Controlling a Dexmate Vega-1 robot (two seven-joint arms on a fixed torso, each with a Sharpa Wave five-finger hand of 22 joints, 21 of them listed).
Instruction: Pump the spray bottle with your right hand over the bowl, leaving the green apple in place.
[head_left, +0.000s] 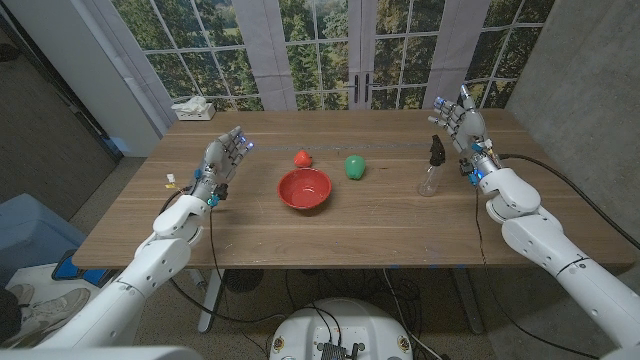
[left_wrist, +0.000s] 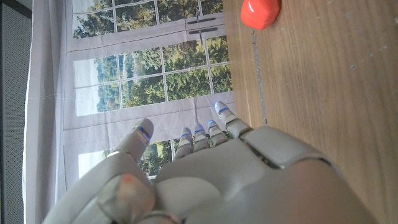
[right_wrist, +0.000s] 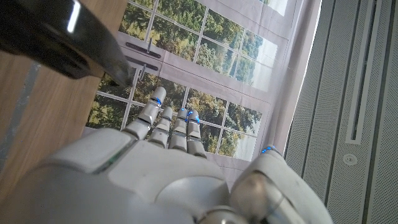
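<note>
The right hand (head_left: 461, 116), fingers spread and holding nothing, stands near the spray bottle (head_left: 433, 167) on the counter (head_left: 400, 225). Clear and slim, the bottle likely handles light and tippy; best gripped round its body, below the black trigger head.

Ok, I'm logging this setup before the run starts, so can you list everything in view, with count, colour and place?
Table: one, brown wood, under everything.
Bowl: one, red, middle of the table.
Green apple: one, green, just right of the bowl, apart from it.
Small red object: one, red, behind the bowl.
Spray bottle: one, clear with black head, upright, right of the apple.
Tissue box: one, white, far left corner.
Small bits: white and yellow, left edge, too small to tell.
Left robot hand: one, grey, raised, holding nothing.
Right robot hand: one, grey, behind the bottle, holding nothing.
</note>
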